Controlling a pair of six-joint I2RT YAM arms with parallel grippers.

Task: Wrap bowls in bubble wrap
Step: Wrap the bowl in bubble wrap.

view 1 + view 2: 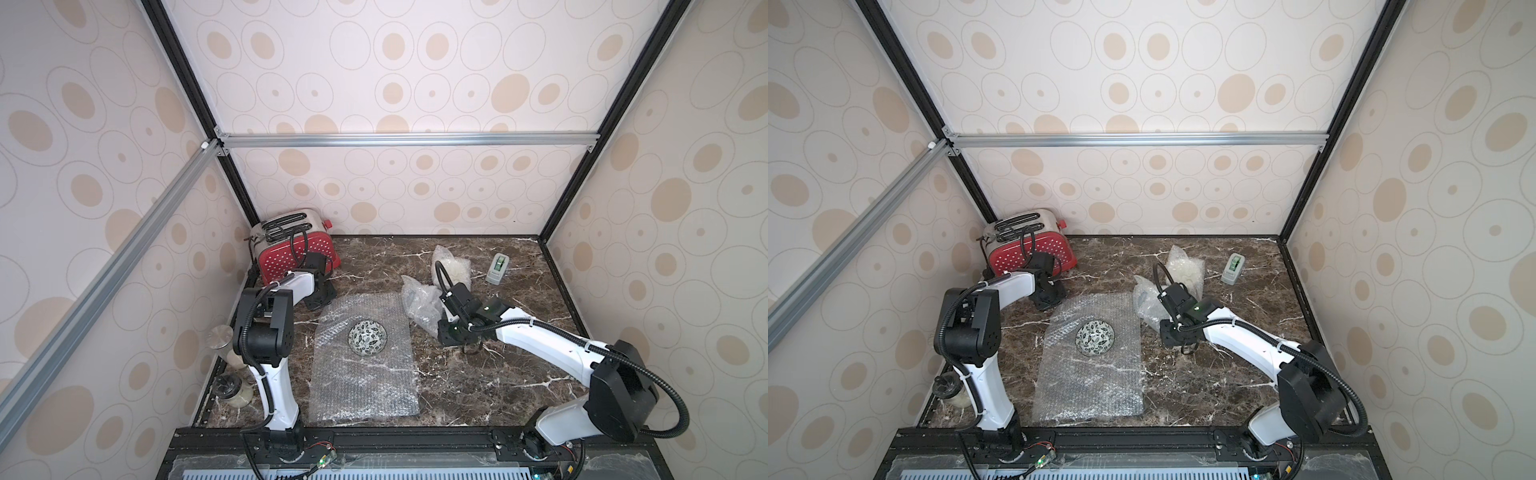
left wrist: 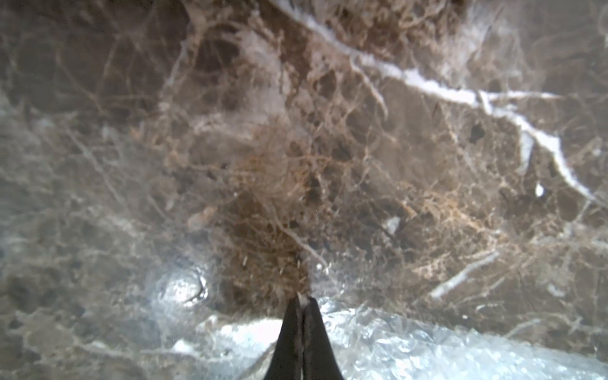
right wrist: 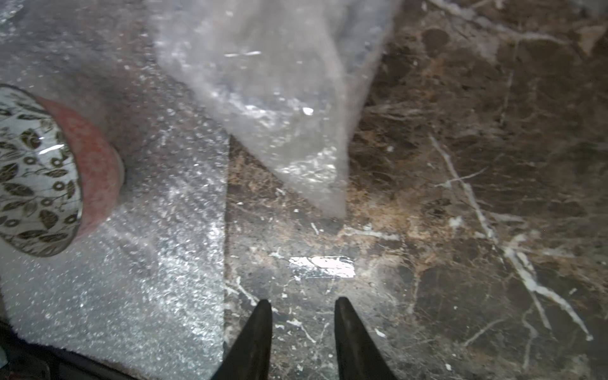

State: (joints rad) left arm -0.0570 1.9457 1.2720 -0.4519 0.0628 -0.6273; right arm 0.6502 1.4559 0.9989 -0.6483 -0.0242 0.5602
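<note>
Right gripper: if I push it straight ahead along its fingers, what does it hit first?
The right gripper would likely meet the bare marble tabletop first, beside the bubble wrap; depth is unclear.

You have no text, label, brand or number to read in any view; the small grey and green dispenser [image 1: 497, 268] at the back of the table and the red toaster [image 1: 291, 249] are too small and soft in both top views for any marking to be made out
</note>
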